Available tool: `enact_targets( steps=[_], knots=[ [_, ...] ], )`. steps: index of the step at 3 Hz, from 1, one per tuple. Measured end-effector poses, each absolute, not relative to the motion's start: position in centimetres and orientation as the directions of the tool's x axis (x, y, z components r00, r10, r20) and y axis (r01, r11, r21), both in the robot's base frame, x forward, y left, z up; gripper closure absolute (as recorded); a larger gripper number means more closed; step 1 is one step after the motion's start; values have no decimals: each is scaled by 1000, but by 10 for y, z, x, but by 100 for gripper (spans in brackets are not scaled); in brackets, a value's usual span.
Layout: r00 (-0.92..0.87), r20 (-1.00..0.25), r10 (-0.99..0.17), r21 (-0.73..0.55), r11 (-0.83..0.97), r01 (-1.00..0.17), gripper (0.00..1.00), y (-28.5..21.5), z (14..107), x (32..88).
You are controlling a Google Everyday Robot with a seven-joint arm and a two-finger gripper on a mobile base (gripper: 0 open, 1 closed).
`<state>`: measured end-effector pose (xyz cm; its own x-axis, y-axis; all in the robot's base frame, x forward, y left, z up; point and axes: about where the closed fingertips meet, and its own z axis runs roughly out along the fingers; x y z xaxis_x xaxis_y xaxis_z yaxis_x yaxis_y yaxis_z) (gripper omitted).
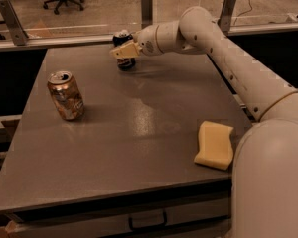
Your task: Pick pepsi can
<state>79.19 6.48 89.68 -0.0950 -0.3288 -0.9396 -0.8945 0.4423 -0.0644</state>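
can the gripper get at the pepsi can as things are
Probably yes: the gripper is right at the pepsi can at the far side of the table, nothing between them. The orange can and sponge lie well clear.

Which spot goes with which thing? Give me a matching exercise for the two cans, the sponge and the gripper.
Things:
1. pepsi can
2. copper-orange can
3. yellow sponge
4. gripper

Places:
A. near right corner of the table
B. standing at the table's far edge, about mid-width
C. at the pepsi can's side
D. upright on the table's left part

Pairs: 1-B, 2-D, 3-A, 4-C.
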Motion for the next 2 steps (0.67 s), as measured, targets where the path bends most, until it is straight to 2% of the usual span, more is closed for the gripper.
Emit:
enact_targets(
  steps=[1, 2],
  knots=[
    [-98, -947, -307, -50, 439, -897, 70, 62, 905, 776],
    [-36, -959, -281, -62, 333, -941, 93, 82, 928, 734]
  ],
)
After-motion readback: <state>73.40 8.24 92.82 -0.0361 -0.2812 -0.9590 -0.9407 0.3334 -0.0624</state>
